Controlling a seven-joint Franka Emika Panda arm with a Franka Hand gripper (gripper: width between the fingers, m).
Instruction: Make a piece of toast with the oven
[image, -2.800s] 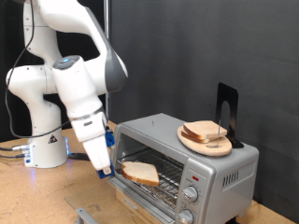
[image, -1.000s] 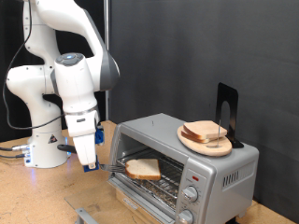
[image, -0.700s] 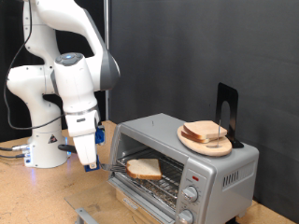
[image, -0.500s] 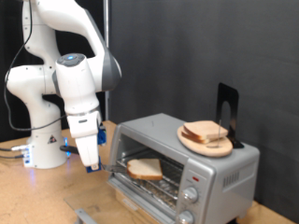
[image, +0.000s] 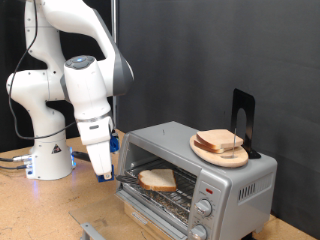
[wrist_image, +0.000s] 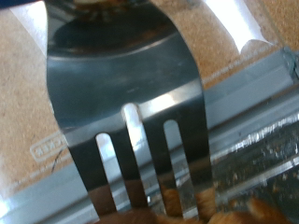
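Note:
The silver-grey oven stands on the wooden table with its glass door folded down. A piece of toast lies flat on the wire rack inside. My gripper hangs just off the open oven on the exterior view's left. It is shut on a metal fork, whose tines point at the toast. In the wrist view the tines reach the brown edge of the toast. The fingers themselves are hidden.
A round wooden plate with more bread slices sits on top of the oven, next to a black stand. Round knobs are on the oven's front right. The robot base stands at the exterior view's left.
The toast went from the rack's front edge to deeper inside the oven. My gripper drew back to the left with the fork, then came right again towards the opening.

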